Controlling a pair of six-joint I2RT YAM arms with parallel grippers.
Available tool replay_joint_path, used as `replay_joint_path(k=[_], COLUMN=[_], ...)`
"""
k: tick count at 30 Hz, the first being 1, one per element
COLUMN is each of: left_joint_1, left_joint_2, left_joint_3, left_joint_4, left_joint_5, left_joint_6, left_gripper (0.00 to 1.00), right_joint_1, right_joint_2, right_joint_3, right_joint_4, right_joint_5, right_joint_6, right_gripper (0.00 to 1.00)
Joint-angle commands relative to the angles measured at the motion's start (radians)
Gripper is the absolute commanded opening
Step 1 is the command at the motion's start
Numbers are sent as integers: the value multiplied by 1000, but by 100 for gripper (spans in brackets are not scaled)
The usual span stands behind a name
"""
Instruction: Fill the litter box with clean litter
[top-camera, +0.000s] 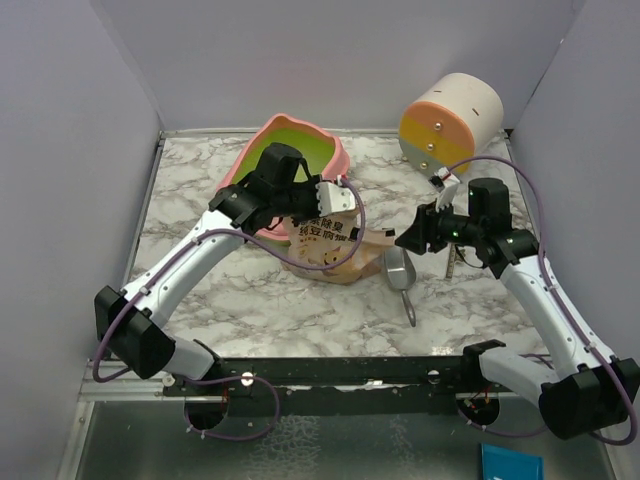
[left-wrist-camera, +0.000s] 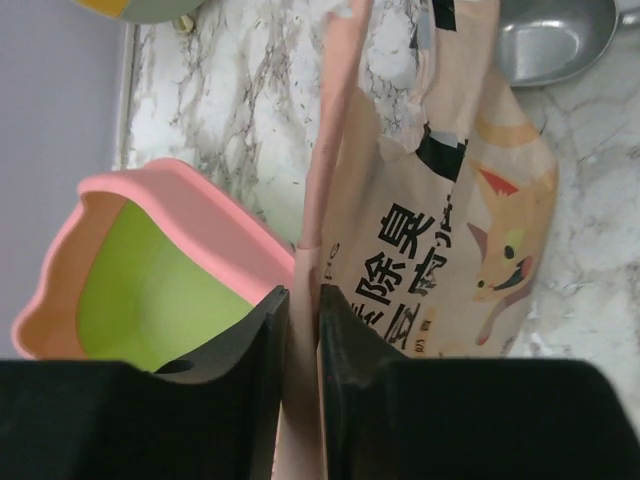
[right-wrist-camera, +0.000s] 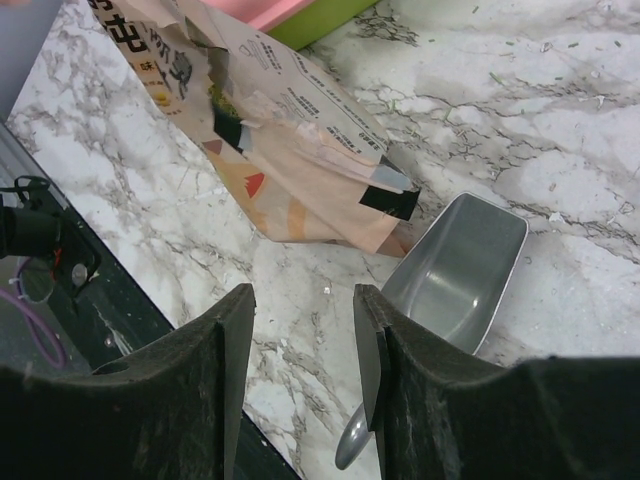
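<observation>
While the pouch (left-wrist-camera: 440, 250) edge is clamped in the left gripper (left-wrist-camera: 303, 295), the litter box (left-wrist-camera: 200, 215) is seen just beside it, lower left of that frame; the right gripper (right-wrist-camera: 303, 300) is seen with fingers apart.

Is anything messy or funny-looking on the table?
The pouch is held up, crumpled, beside the litter box, one edge pinched in the left gripper. Tiny dark specks dot the marble table nearby, maybe stray crumbs.
</observation>
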Motion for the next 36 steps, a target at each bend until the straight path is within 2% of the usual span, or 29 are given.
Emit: replay_joint_path(k=[1,2,10,15,20,27,36], left_joint_1=[-27,-31,-40,-40,-40,-41,-42], left_joint_2=[-28,-52,-284,-350,-340,-341,-330], left_joint_3=[-49,-84,-394,-511,-531,-559,-547], left_joint_4=[100,134,504,675,757,917,976], left_joint_5=[-52,-62,-59,-18,6,2,0], left_joint_6=[23,21,52,83,97,91,90], left_gripper=[4,0,0,0,0,0,0], right_joint_1=[5,5,5,9,43,111,154], right_joint_2=[39,55,188,285,363,434,482], right_joint_3=[30,44,154,242,285,293,310], right_joint_4=[-5,-6,39,51,74,92,90], right_joint_5=[-22,-32,-102,-189,-275,-221,-164], right_joint_6=[-2,-2,-3,-27,-66,-114,-140], right_gripper=[44,44,44,44,44,44,45])
